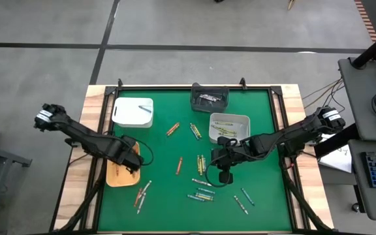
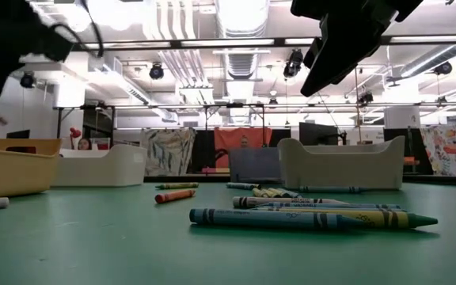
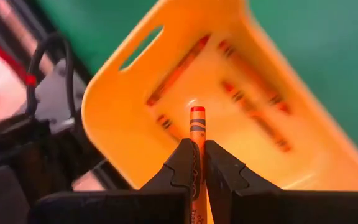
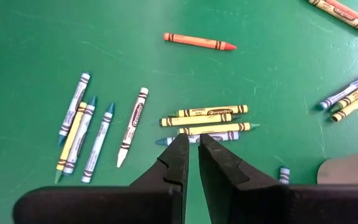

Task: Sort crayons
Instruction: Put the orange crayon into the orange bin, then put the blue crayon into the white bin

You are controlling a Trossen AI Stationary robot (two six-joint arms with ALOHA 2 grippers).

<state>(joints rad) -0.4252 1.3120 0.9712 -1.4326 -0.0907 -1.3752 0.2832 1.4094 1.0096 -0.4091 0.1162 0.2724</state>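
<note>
Over the orange tray (image 3: 291, 155) at the table's left edge, the left claw (image 3: 199, 163) pinches an orange crayon (image 3: 197, 134). It should open only while centred above the tray, so the crayon lands among those inside. The right claw (image 4: 190, 158), fingers nearly together and empty, hovers over yellow crayons (image 4: 211, 119) mid-table, near the grey tray (image 1: 229, 121); it needs to spread before descending.
</note>
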